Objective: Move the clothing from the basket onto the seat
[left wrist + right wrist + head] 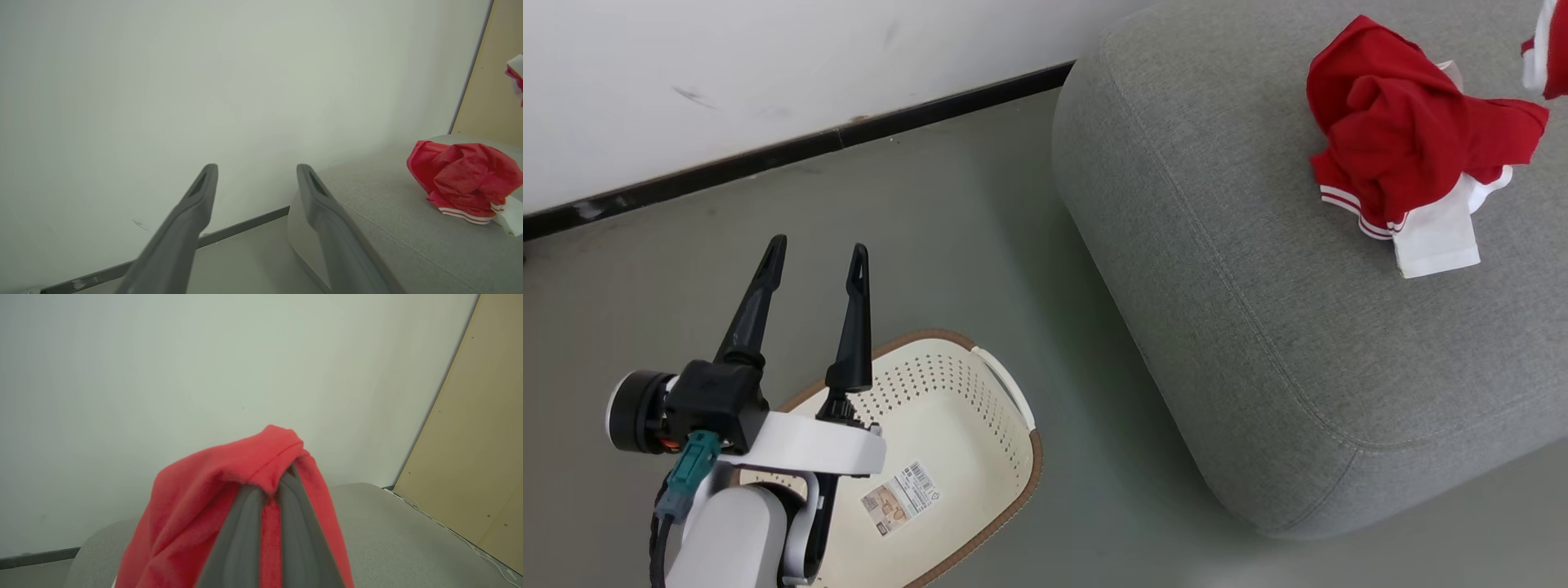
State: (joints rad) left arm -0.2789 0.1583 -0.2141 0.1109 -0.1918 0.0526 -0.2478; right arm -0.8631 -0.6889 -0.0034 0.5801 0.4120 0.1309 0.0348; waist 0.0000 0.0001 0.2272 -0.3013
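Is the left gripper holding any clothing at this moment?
No: the left gripper has its jaws spread wide apart with nothing between them.

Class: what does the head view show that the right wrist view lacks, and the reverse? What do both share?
Head view: the basket on the floor, the open left hand, a red garment lying on the seat. Right wrist view: the right hand shut on a second garment, a tan panel. Shared: seat, white wall.
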